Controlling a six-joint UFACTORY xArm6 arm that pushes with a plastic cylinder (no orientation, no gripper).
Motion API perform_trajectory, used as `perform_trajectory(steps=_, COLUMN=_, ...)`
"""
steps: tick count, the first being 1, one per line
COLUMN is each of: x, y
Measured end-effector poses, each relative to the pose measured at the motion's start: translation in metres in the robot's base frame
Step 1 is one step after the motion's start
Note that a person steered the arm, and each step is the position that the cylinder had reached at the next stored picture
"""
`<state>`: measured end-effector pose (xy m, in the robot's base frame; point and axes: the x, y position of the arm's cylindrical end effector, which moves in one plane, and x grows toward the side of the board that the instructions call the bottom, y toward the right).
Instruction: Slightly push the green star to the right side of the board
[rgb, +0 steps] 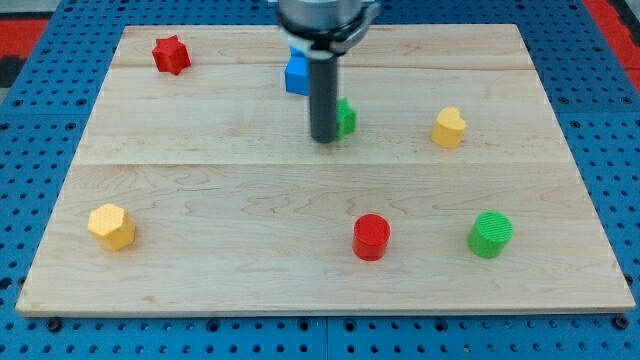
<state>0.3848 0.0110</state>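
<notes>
My tip (325, 138) rests on the wooden board (250, 200) just above centre, pressed against the left side of the green star (346, 117) (mostly hidden behind my rod, so its shape is hard to confirm). No jaws here, only a plain rod, nothing clamped. A blue block (296, 75) sits just up and left of the rod, partly covered. Red star (171, 54) at the view's top left. Yellow block (449, 127) to the star's right, well apart. Along the bottom: yellow hexagon (111, 226) left, red cylinder (371, 237) and green cylinder (490, 234) right.
</notes>
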Motion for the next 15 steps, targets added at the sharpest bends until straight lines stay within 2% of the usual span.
perform_trajectory(steps=1, x=-0.056, y=0.031)
perform_trajectory(steps=2, x=-0.105, y=0.09)
perform_trajectory(steps=3, x=-0.11, y=0.084)
perform_trajectory(steps=4, x=-0.109, y=0.041)
perform_trajectory(steps=5, x=-0.125, y=0.035)
perform_trajectory(steps=6, x=-0.168, y=0.085)
perform_trajectory(steps=8, x=-0.174, y=0.117)
perform_trajectory(steps=12, x=-0.173, y=0.115)
perform_trajectory(steps=15, x=-0.154, y=0.076)
